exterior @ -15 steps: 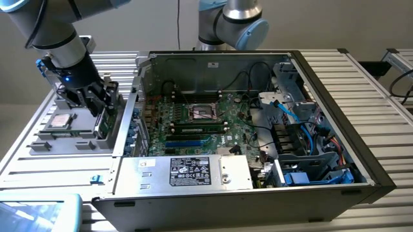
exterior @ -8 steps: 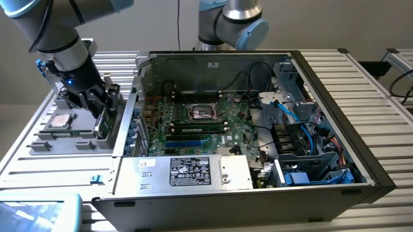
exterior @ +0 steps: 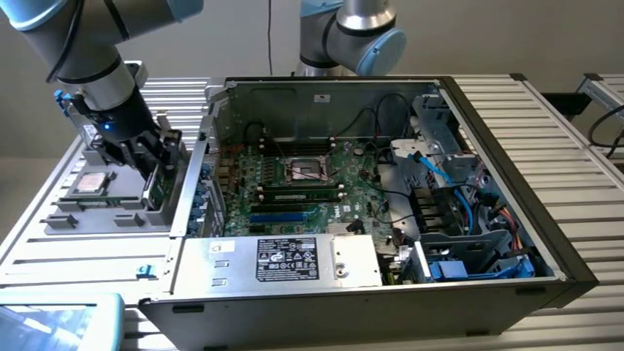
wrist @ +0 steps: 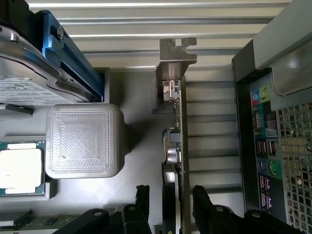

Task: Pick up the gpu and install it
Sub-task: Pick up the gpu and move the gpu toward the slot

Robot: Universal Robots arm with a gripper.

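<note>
The gpu [wrist: 176, 146] stands on its long edge in a grey holder [wrist: 141, 146], seen edge-on, with its metal bracket [wrist: 173, 53] at the end away from me. My gripper [wrist: 170, 192] is open and straddles the card's near end, one black finger [wrist: 142, 197] on each side with small gaps showing. In the exterior view the gripper [exterior: 151, 164] is lowered over the gpu [exterior: 156, 189] on the holder tray [exterior: 98, 216], just outside the open computer case [exterior: 487, 95] on the exterior view's left. The motherboard [exterior: 292, 183] lies flat inside the case.
A processor chip [wrist: 19, 168], a grey ribbed block [wrist: 85, 139] and a silver drive in a blue frame [wrist: 29, 83] sit beside the gpu on the holder. The case's rear port panel [wrist: 273, 161] is close on the other side. A second arm [exterior: 351, 36] stands behind the case.
</note>
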